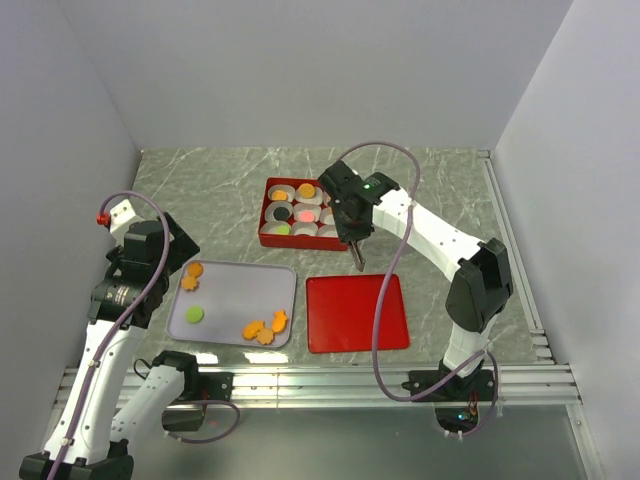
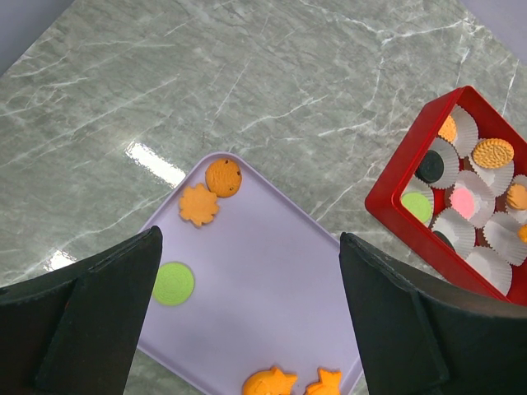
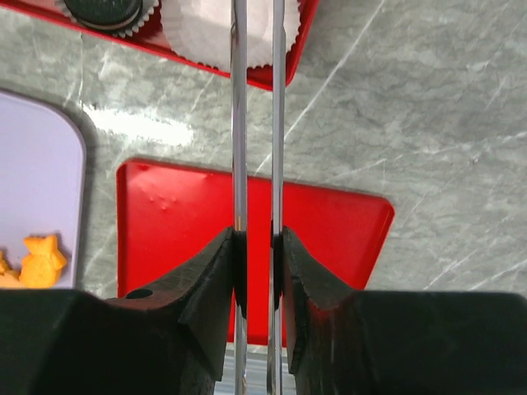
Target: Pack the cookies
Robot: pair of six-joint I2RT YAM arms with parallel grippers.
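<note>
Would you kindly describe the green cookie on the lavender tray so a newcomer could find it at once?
Find the lavender tray, left of the flat red lid. On its left half lies the green cookie. It is the tray's only green disc; its neighbours are all orange cookies.

Top view: my right arm (image 1: 400, 205) covers the right side of the red box (image 1: 285, 241); contents there unseen. Left wrist view: the box runs off the right edge, and two orange cookies (image 2: 269, 383) are cut at the bottom. Right wrist view: the tweezers (image 3: 239, 123) in my right gripper (image 3: 257, 243) leave the top edge, tips unseen; a black cookie (image 3: 103, 8) is cut there too.
</note>
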